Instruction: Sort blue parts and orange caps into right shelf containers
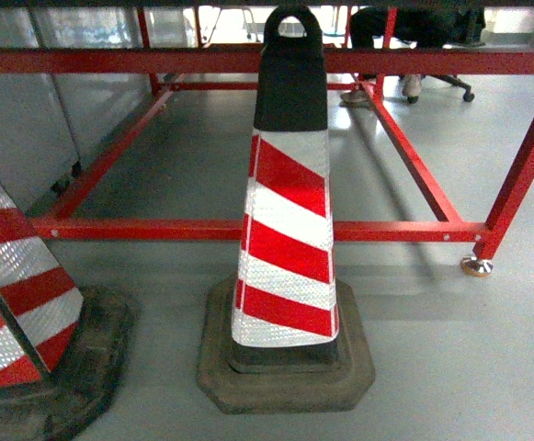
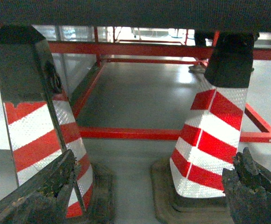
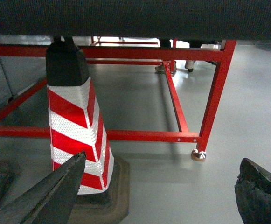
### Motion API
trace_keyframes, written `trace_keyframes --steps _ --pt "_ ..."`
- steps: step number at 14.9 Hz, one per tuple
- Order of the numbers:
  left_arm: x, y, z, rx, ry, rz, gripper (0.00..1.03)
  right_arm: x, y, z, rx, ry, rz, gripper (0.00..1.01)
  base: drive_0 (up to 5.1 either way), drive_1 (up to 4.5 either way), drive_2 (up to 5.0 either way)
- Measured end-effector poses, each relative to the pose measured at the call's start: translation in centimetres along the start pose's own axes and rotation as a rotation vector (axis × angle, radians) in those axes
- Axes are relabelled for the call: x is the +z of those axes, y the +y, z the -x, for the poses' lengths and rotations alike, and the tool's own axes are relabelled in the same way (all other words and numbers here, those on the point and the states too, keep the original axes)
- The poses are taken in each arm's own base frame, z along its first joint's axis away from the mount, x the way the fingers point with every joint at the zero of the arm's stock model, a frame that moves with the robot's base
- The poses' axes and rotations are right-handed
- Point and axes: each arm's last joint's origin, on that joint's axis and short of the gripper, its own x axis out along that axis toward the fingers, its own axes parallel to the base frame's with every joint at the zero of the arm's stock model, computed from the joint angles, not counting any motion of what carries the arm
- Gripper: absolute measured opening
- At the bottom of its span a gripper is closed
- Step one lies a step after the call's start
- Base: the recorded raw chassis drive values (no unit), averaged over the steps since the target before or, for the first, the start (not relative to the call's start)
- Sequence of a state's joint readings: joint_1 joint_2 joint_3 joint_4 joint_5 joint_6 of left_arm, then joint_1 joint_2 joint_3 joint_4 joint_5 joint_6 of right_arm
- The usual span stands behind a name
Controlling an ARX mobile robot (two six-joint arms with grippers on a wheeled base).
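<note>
Red-and-white cone (image 1: pixel 287 230) stands upright, tip up; both grippers' fingers (image 2: pixel 42 196) (image 3: pixel 46 196) spread wide, holding nothing.

Two striped traffic cones (image 1: pixel 287 220) (image 1: pixel 14 276); one red frame (image 1: pixel 248 230).

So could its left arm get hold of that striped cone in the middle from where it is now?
Probably yes. In the left wrist view the left gripper is open with nothing held, and only bare floor lies between it and the middle cone. The second cone stands off to the side, and the red frame lies behind both cones.
</note>
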State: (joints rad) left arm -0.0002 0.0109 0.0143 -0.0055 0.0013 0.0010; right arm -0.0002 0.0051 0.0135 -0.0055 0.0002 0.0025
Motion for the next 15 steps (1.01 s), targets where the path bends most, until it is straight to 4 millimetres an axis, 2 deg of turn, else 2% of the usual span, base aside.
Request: trace_keyframes --steps 15 --pt "0.01 0.01 0.00 0.002 -0.001 0.001 0.98 0.01 0.00 0.00 0.000 -0.001 0.000 0.98 0.0 0.00 0.0"
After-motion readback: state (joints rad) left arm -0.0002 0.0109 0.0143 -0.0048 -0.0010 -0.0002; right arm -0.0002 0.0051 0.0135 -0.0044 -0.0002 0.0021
